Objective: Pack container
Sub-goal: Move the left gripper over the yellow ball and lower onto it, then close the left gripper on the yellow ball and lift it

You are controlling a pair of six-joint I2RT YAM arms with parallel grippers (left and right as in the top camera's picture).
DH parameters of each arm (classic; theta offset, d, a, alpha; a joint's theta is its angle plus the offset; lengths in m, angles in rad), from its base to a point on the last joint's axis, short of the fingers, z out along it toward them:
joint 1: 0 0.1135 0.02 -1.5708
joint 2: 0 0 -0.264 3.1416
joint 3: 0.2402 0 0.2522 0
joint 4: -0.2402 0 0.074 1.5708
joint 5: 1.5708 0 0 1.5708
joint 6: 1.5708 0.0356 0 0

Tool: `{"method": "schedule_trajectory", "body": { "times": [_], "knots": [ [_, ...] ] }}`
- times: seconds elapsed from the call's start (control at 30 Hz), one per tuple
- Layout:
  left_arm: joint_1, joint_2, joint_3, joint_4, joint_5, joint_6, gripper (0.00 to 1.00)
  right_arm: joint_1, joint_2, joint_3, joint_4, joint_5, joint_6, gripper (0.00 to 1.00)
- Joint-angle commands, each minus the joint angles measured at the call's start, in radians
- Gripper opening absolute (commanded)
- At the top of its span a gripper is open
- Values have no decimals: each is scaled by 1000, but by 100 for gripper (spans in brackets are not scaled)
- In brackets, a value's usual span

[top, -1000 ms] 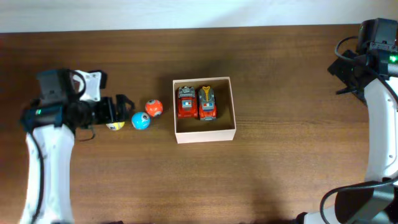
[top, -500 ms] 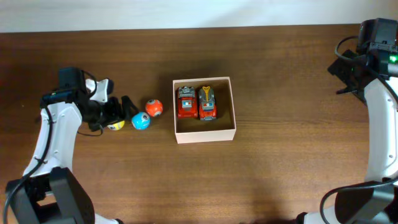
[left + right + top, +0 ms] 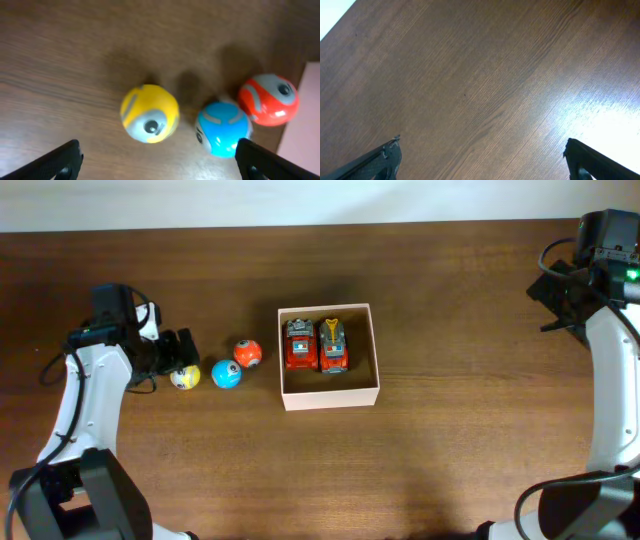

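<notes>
We judge the box [image 3: 329,398] light yet crushable: pinch one wall's rim. Our left gripper [image 3: 157,162] and right gripper [image 3: 485,160] gape wide, empty.

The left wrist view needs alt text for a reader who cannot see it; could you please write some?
Three small toy balls lie on a brown wooden table: a yellow ball, a blue ball and an orange-red ball. The left gripper hangs above them, jaws wide open.
</notes>
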Motion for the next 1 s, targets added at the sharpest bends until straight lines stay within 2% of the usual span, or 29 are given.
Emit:
{"method": "schedule_trajectory", "body": {
  "times": [0.0,0.43,0.97],
  "knots": [
    [4,25,16,5,-59,-53,99,-3,-17,18,0,2,7,99],
    [3,169,16,26,-47,-52,99,-3,-17,18,0,2,7,99],
    [3,223,16,27,-47,-45,99,-3,-17,18,0,2,7,99]
  ]
}}
